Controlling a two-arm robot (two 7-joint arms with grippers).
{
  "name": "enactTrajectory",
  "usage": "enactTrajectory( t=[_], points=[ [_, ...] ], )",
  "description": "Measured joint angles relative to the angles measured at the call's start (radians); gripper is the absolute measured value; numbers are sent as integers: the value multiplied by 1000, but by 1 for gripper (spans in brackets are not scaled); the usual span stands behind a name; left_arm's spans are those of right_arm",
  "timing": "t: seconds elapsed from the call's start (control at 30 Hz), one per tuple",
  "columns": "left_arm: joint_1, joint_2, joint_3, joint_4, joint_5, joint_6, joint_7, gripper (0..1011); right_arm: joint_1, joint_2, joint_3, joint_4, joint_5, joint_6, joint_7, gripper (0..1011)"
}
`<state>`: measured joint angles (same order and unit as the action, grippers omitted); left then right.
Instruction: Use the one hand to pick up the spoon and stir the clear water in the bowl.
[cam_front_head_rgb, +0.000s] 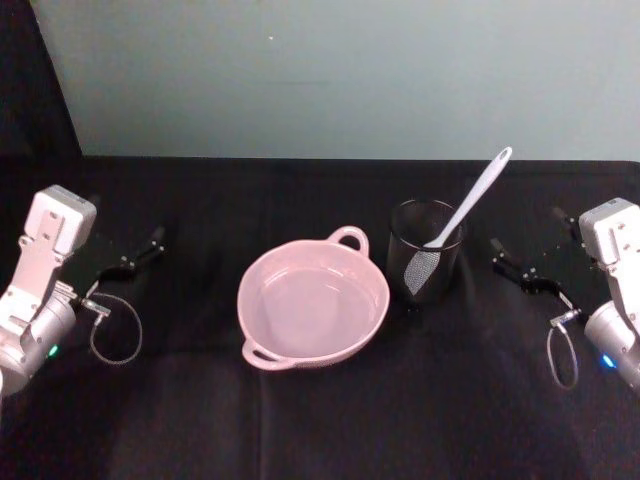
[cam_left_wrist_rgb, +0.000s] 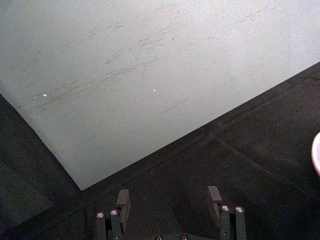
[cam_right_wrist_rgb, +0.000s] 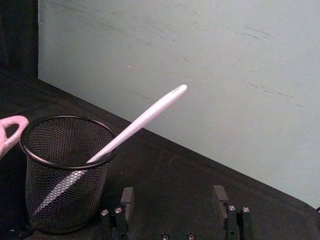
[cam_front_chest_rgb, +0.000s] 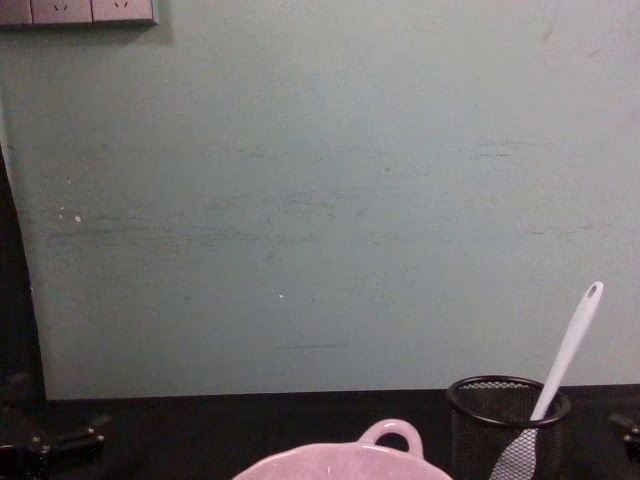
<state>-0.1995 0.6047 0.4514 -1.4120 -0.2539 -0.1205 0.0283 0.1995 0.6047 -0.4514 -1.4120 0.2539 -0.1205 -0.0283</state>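
Bowl (cam_front_head_rgb: 313, 305) holds clear water; spoon (cam_front_head_rgb: 470, 205) leans in mesh cup (cam_front_head_rgb: 425, 262); left tool (cam_left_wrist_rgb: 169, 200), right tool (cam_right_wrist_rgb: 173, 196) spread, empty.

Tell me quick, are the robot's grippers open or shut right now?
Left gripper: open, holding nothing.
Right gripper: open, holding nothing; the spoon stands in the mesh cup.

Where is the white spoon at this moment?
In the head view, the spoon stands head-down in the black mesh cup, just right of the pink bowl.
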Motion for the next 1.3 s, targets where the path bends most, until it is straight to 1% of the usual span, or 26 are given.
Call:
enactTrajectory(
  t=[1.23,1.3],
  points=[
    [0,0,0,0,0,0,0,1011,0,0,0,0,0,0,0,1004],
    [0,0,0,0,0,0,0,1011,-2,1,2,-4,-6,0,1,1004]
  ],
)
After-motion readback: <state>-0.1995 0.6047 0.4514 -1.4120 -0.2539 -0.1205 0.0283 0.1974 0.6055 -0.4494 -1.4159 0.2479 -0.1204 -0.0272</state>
